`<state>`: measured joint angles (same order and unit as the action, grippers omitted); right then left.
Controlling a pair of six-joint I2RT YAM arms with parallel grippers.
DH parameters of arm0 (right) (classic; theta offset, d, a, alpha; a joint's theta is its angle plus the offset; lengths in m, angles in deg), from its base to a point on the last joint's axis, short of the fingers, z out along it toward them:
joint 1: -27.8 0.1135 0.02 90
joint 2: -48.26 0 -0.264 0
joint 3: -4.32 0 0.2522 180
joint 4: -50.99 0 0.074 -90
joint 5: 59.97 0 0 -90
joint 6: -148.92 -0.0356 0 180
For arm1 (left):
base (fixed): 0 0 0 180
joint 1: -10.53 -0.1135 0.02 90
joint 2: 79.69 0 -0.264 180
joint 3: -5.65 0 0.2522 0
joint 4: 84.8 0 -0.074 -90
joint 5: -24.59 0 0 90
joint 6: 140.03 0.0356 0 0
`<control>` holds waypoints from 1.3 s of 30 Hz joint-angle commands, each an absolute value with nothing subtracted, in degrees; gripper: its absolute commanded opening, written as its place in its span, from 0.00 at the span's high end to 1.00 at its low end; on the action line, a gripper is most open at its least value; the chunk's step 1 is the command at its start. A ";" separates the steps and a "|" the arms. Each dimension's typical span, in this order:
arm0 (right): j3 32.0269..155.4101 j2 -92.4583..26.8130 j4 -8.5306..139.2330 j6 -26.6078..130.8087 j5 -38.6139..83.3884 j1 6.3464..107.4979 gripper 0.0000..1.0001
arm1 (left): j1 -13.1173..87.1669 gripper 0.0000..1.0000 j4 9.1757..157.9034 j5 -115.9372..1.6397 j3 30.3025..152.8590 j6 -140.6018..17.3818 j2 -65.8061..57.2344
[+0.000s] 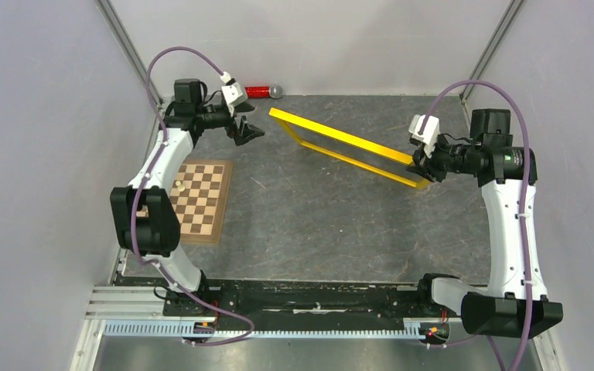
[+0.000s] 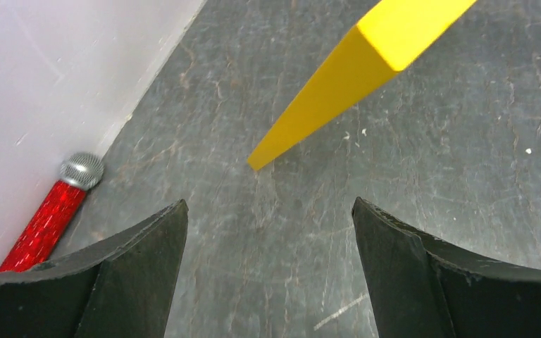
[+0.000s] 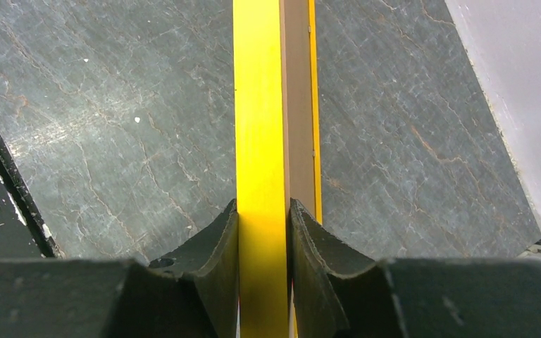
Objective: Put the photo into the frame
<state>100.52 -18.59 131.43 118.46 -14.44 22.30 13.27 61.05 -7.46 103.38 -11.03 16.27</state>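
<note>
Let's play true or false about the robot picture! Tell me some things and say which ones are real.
The right end effector grips the yellow frame. True.
The left end effector is shut on the frame. False: it is open and holds nothing.
There is a red microphone. True.
The frame lies flat. False: it is tipped up on its edge.
The chessboard is on the right side. False: it is on the left side.
</note>
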 commanded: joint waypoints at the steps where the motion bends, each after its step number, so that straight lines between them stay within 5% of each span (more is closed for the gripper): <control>1: 103.44 -18.58 130.92 118.04 -17.34 21.58 1.00 | 13.36 0.08 75.63 2.90 103.90 -16.57 21.12; 20: 100.46 -18.02 126.40 112.19 -17.57 20.95 1.00 | 20.06 0.08 91.11 11.41 105.84 -15.92 33.30; 23: 101.04 -18.25 126.45 111.75 -17.10 20.95 1.00 | 20.36 0.09 103.12 12.42 104.96 -25.81 35.08; 25: 101.10 -18.55 126.45 111.47 -16.99 20.98 1.00 | 20.37 0.10 125.59 12.73 102.95 -41.56 37.22; 26: 101.05 -18.67 126.44 111.37 -16.99 20.96 1.00 | 20.44 0.11 134.20 13.26 102.72 -48.15 38.68; 35: 100.66 -18.77 125.44 110.50 -16.29 20.99 1.00 | 20.89 0.24 133.02 14.81 103.02 -49.08 39.85; 39: 100.55 -18.98 124.91 110.35 -15.95 20.94 1.00 | 21.12 0.42 133.21 14.84 102.92 -49.44 39.59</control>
<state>99.71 -18.77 126.99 113.70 -15.71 21.29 20.77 128.44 13.20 103.18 -46.04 39.79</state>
